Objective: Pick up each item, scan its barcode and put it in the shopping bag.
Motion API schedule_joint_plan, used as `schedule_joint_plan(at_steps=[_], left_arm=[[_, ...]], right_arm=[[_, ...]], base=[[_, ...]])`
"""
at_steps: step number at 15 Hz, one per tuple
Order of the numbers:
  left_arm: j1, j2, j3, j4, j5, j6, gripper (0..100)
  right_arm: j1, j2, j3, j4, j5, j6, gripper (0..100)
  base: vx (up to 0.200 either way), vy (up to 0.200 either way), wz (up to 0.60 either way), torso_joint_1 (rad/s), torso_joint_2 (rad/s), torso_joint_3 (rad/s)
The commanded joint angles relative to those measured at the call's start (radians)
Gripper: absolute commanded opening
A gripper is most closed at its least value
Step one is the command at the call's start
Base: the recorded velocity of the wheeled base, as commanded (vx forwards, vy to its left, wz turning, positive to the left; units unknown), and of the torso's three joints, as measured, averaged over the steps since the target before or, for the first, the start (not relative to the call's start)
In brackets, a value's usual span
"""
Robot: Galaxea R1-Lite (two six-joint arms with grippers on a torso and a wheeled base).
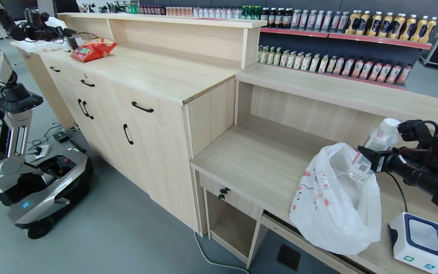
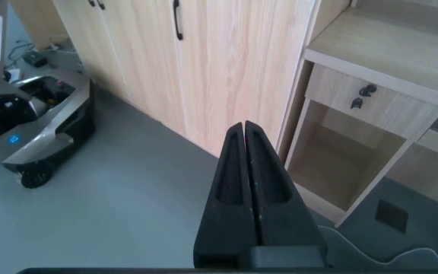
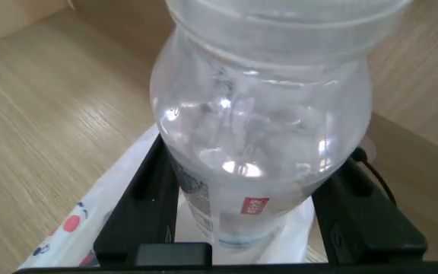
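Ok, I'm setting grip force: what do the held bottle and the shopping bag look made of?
Bottle: probably clear glossy plastic; its wall is see-through and glints with highlights.
Shopping bag: likely thin white plastic film, printed with red marks; it crumples and slumps.

Bag (image 1: 333, 205) on low counter (image 1: 257, 160), scanner (image 1: 418, 241) just beside at its 4 o'clock. Bottle (image 1: 380, 139) over bag's mouth at 1 o'clock, clamped in right gripper (image 1: 369, 161). Snack pack (image 1: 92, 50) well apart at 10 o'clock, on higher counter (image 1: 165, 72). Drink shelves (image 1: 337, 64) behind, at 12 o'clock.
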Motion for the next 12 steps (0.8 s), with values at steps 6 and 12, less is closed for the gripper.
schedule_joint_plan(at_steps=[6, 12], left_arm=[[0.000, 0.000, 0.000, 0.000, 0.000, 0.000, 0], [0.000, 0.000, 0.000, 0.000, 0.000, 0.000, 0]], right_arm=[[0.031, 0.196, -0.042, -0.109, 0.001, -0.020, 0], [0.055, 0.282, -0.054, -0.156, 0.003, -0.020, 0]], base=[[0.000, 0.000, 0.00, 0.000, 0.00, 0.000], [0.000, 0.000, 0.00, 0.000, 0.00, 0.000]])
